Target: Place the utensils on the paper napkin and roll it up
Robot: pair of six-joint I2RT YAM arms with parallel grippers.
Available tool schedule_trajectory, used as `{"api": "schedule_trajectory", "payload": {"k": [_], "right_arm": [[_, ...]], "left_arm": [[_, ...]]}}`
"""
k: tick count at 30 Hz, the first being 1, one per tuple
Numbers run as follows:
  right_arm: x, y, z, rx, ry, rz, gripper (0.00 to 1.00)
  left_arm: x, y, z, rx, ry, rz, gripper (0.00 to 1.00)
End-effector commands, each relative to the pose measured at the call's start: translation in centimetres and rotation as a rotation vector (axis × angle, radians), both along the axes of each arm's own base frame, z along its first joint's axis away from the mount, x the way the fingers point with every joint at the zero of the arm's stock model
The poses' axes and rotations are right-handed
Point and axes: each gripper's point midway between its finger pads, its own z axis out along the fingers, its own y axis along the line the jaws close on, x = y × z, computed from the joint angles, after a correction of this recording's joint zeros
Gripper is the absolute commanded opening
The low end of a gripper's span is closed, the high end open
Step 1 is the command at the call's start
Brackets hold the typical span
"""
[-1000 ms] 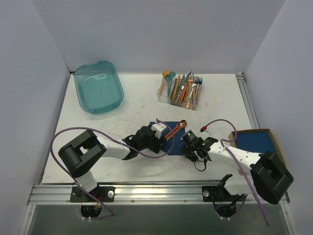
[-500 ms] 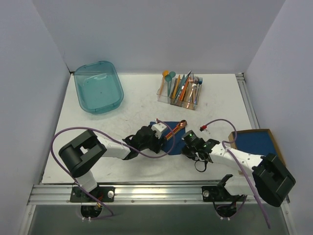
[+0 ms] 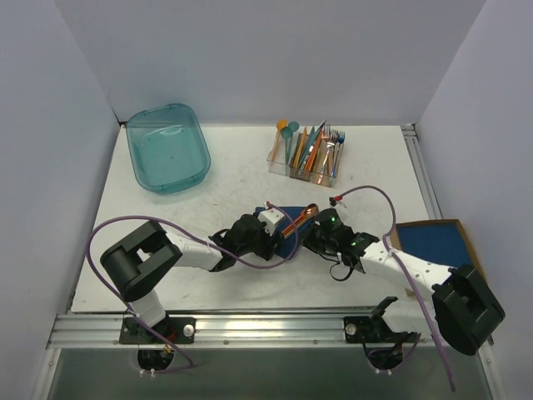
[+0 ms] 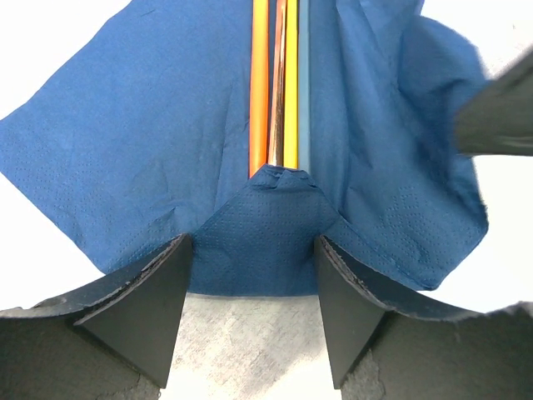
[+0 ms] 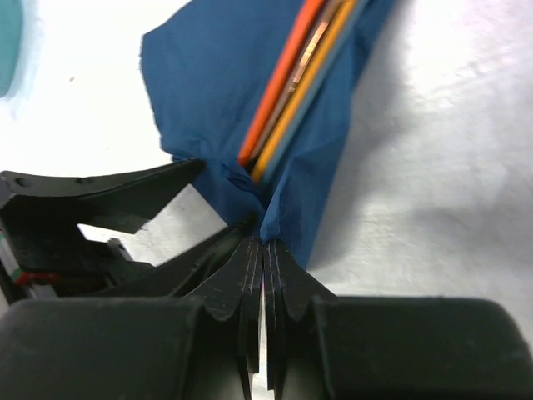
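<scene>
Pinching a fold of the thin dark blue paper napkin [image 5: 208, 75], the right claw [image 5: 262, 246] has its jaws pressed tight on the sheet's edge. The left claw [image 4: 252, 254] stands spread wide and holds nothing, one finger either side of the near corner folded over the handle ends. The slim shiny orange-copper utensils [image 4: 279, 83] lie bundled along the napkin's middle, mid-table. That paper looks soft and easily torn; I'd take it by an edge and roll it snug against the stiff, slippery handles. A teal plastic tub [image 3: 200, 158] looks empty, a clear caddy [image 3: 300, 173] holds mixed cutlery, and a wooden tray [image 3: 463, 235] holds something flat and dark blue.
</scene>
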Motion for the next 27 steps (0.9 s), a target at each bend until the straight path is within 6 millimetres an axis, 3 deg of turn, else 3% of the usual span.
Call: {"api": "schedule_trajectory", "payload": {"k": [1, 11, 27], "right_arm": [[1.7, 2.6, 2.4, 0.084, -0.079, 0.103, 0.00], [4.2, 4.6, 4.0, 0.133, -0.160, 0.186, 0.00], [7.1, 5.9, 3.1, 0.148, -0.179, 0.256, 0.00]], "left_arm": [[-1.4, 0.4, -2.2, 0.049, 0.083, -0.021, 0.68], [-1.8, 0.3, -2.6, 0.051, 0.100, -0.038, 0.68], [-2.3, 0.4, -2.6, 0.027, 0.117, -0.027, 0.67]]}}
